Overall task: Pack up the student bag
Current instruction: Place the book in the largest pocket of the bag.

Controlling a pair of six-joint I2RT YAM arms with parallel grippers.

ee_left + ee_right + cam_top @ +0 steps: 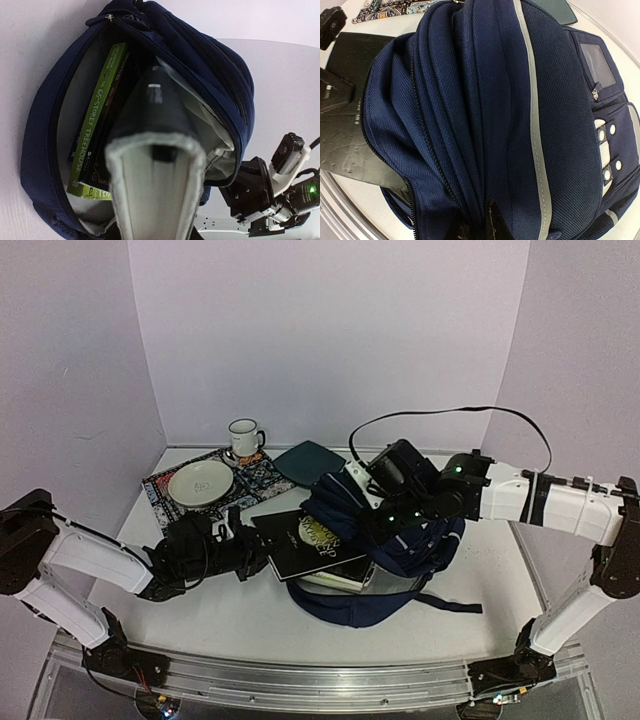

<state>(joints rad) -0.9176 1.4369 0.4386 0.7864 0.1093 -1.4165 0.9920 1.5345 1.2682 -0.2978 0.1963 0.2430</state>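
The navy student bag (415,540) lies at mid-table with its main opening facing left. My right gripper (378,508) is shut on a fold of the bag's top fabric (485,150) and holds the mouth up; its fingertips (495,227) show dark at the bottom edge of the right wrist view. My left gripper (250,552) is shut on a black book (310,542), whose far end lies in the bag's mouth. In the left wrist view the black book (155,165) shows its page edge toward me and hides my fingers. A green-spined book (97,120) stands inside the bag (210,70).
A cream plate (200,482) sits on a patterned mat (160,492) at the back left, with a white mug (243,438) behind it. A dark teal plate (308,462) lies behind the bag. The bag's strap (400,608) trails to the right. A black cable (450,412) arches over the right arm.
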